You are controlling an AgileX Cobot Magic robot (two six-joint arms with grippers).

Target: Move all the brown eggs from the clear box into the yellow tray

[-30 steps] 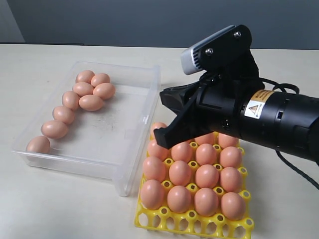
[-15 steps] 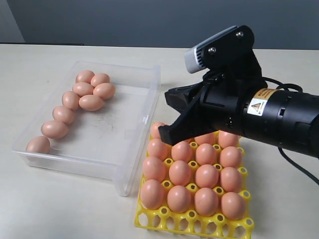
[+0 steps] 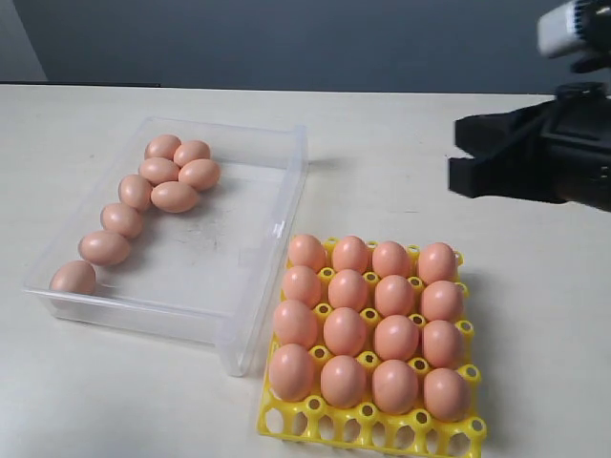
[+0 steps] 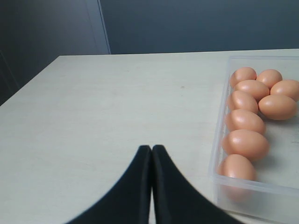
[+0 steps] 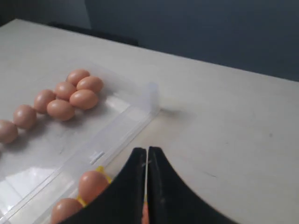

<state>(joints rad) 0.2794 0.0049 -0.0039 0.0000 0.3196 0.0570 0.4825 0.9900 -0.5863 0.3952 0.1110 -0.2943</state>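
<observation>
Exterior view: nine brown eggs (image 3: 175,196) lying in the clear box (image 3: 284,200), bunched along its left and far sides. Sixteen more seated in the yellow tray (image 3: 368,427), just right of the box on the desk (image 3: 401,143), with free cups showing only along the near edge. Off to the far right, well apart from both, the right pincer (image 3: 456,157), carrying nothing. Judged hazard: a long reach across the box to the eggs, with possible clipping of the low right wall and shoving of the box against the tray. Left wrist view: left pincer (image 4: 151,154) with jaws pressed together, empty, over bare desk beyond the box's left wall; eggs touching one another in a chain. Likely hazards: nudging a neighbour during a grasp, followed by rolling on the smooth floor; slipping of a round shell from narrow tips, caused by an off-centre or weak grip; cracking, caused by excess squeeze. Right wrist view: right pincer jaws likewise together, nothing between them, with the box's right wall and two tray eggs in sight. Probable hazards: entering the box without first spreading the jaws; bumping seated eggs on the way to the near cups.
</observation>
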